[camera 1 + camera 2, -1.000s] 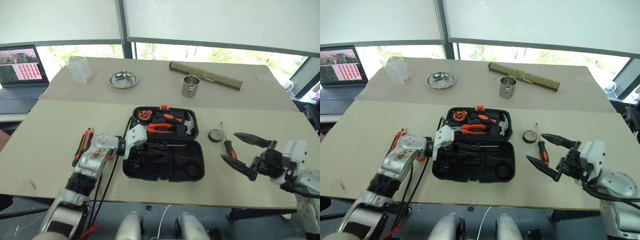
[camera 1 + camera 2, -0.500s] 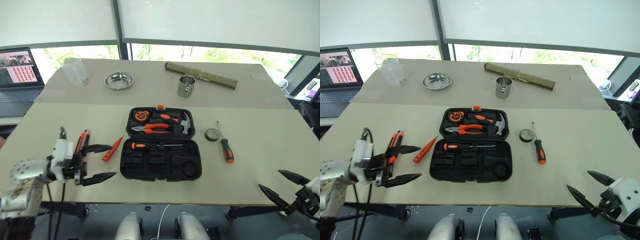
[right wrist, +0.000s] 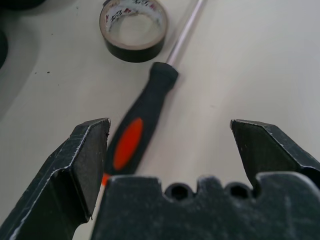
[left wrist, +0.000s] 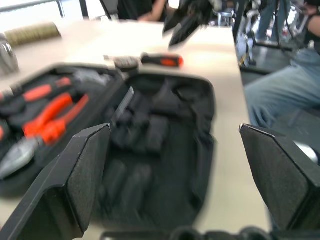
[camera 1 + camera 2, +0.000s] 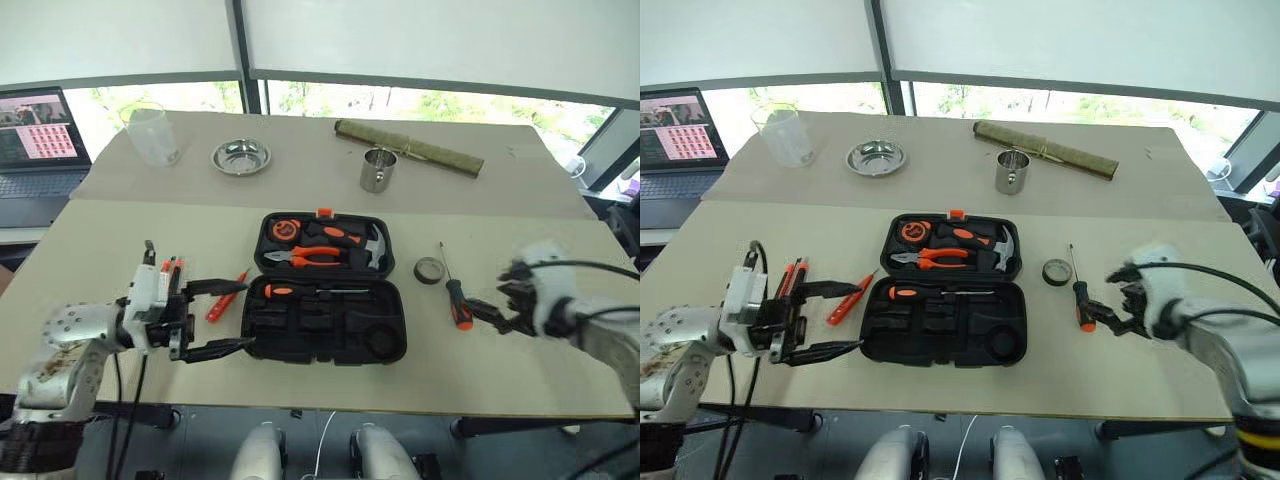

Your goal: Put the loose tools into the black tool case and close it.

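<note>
Between the right gripper's widely parted, empty jaws lies the orange-and-black screwdriver, on the table just ahead of and below the fingertips. Its handle end sits nearest the jaws, off centre toward one finger, and its steel shaft runs away from them, slanting toward the other finger's side and passing just beside the small black tape roll. So the long axis runs roughly along the gripper's own pointing line, not across the gap between the fingers; I judge that the wrist must turn, or the jaws must come down straddling the handle from above, before closing. In the head views this screwdriver lies to the right of the black tool case, tip pointing to the far side of the table, handle toward the robot, and the right gripper hangs just beside its handle, far nearer than the other arm.

On the far side of the open case, the left gripper has its jaws spread wide, empty, pointing level toward the case. The slim all-orange screwdriver lies just beyond its upper finger, slanted, and the utility knife sits behind the jaws, beside the wrist. One screwdriver already rests in the case.
</note>
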{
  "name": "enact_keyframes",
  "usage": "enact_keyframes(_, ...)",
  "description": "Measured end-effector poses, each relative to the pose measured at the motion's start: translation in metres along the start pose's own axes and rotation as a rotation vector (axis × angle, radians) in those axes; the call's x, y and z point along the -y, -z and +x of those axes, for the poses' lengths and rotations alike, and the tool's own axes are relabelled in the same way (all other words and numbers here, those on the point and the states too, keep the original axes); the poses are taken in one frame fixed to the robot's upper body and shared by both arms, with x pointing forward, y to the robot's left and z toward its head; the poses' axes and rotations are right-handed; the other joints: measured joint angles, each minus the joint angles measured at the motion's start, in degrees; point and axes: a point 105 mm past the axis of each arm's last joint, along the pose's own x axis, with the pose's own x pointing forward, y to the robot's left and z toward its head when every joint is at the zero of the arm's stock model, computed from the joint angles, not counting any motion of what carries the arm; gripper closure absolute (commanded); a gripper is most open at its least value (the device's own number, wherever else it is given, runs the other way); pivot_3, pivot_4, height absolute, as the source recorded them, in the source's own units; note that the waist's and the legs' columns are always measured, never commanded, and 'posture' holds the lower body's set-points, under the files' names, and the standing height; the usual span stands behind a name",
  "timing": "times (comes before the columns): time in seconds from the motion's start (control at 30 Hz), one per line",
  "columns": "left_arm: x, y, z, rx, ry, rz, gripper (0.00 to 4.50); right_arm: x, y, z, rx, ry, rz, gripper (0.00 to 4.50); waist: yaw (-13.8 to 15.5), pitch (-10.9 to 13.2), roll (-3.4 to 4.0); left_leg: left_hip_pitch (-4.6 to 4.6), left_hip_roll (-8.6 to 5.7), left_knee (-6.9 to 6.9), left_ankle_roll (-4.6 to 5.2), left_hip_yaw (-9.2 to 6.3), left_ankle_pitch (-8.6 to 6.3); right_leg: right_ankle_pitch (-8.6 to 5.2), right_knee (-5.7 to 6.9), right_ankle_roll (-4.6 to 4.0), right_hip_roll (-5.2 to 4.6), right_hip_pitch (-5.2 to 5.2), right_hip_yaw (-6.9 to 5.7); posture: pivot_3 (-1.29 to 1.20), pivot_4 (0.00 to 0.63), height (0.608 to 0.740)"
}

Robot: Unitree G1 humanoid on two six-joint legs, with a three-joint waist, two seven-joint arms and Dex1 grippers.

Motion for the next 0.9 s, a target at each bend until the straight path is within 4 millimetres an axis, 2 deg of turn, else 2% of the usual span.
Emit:
enact_keyframes(0.03,-0.001,0.000,0.002,0.005,-0.003,0.000,0.05,-0.001,0.001,0.008,-0.014,0.007,0.015,0.00,-0.1,0.0,0.00,-0.06,-0.02,0.01,0.03,0.00,-0.02,0.01,0.00,0.03,-0.03,-0.07,0.03,0.00,0.150,0.740)
enact_keyframes(0.1,-0.002,-0.001,0.004,0.010,-0.009,0.002,0.00,-0.001,0.001,0.017,-0.032,0.017,0.042,0.52,-0.3,0.0,0.00,-0.32,-0.06,0.05,0.02,-0.01,-0.01,0.05,0.05,0.11,-0.07,-0.38,0.11,0.00,0.150,0.740)
enact_keyframes(0.13,-0.003,-0.001,0.004,0.010,-0.016,-0.001,0.00,-0.001,-0.002,0.019,-0.038,0.015,0.052,0.64,-0.4,0.0,0.00,-0.43,-0.07,0.09,0.02,-0.04,-0.01,0.09,0.06,0.16,-0.06,-0.47,0.12,0.00,0.150,0.740)
enact_keyframes(0.4,-0.006,-0.003,0.004,0.018,-0.036,-0.004,0.00,0.008,0.004,0.019,-0.069,0.094,0.087,3.32,0.0,0.0,-0.05,-0.43,-0.04,0.49,0.03,0.00,-0.01,0.17,0.06,0.30,-0.10,-0.24,0.01,0.00,0.150,0.740)
enact_keyframes(0.43,-0.006,-0.003,0.004,0.020,-0.037,-0.005,0.00,0.012,0.006,0.018,-0.067,0.117,0.102,3.53,0.1,0.0,-0.05,-0.43,-0.05,0.50,0.03,0.00,-0.01,0.18,0.06,0.32,-0.12,-0.23,0.01,0.00,0.150,0.740)
enact_keyframes(0.63,-0.009,-0.004,0.003,0.025,-0.059,-0.013,0.00,0.047,0.012,0.004,-0.041,0.266,0.106,3.52,0.3,0.0,-0.03,-0.50,-0.15,0.52,0.03,0.08,-0.01,0.20,0.08,0.34,-0.13,-0.35,0.07,0.00,0.150,0.740)
enact_keyframes(0.7,-0.010,-0.005,0.004,0.035,-0.070,-0.018,0.00,0.054,-0.002,-0.002,0.027,0.259,0.044,3.52,0.0,0.0,0.03,-0.51,-0.14,0.50,0.03,0.09,-0.01,0.20,0.09,0.35,-0.12,-0.40,0.11,0.00,0.150,0.740)
enact_keyframes(0.77,-0.011,-0.005,0.003,0.048,-0.083,-0.023,0.00,0.049,-0.034,-0.009,0.158,0.170,-0.104,3.52,-0.7,0.0,0.06,-0.47,-0.02,0.49,0.04,0.08,-0.01,0.23,0.10,0.30,-0.03,-0.43,0.14,0.00,0.150,0.740)
enact_keyframes(0.83,-0.009,-0.004,0.000,0.047,-0.099,-0.029,0.00,0.018,-0.074,-0.014,0.301,-0.027,-0.316,3.52,-2.2,0.0,0.08,-0.37,0.18,0.44,0.04,0.01,-0.01,0.29,0.08,0.19,0.12,-0.44,0.19,0.00,0.150,0.740)
enact_keyframes(0.9,-0.006,-0.003,-0.003,0.042,-0.107,-0.031,0.00,-0.032,-0.112,-0.019,0.428,-0.272,-0.554,3.52,-3.0,0.1,0.09,-0.32,0.36,0.41,0.03,-0.09,-0.01,0.36,0.08,0.08,0.39,-0.41,0.22,0.00,0.150,0.740)
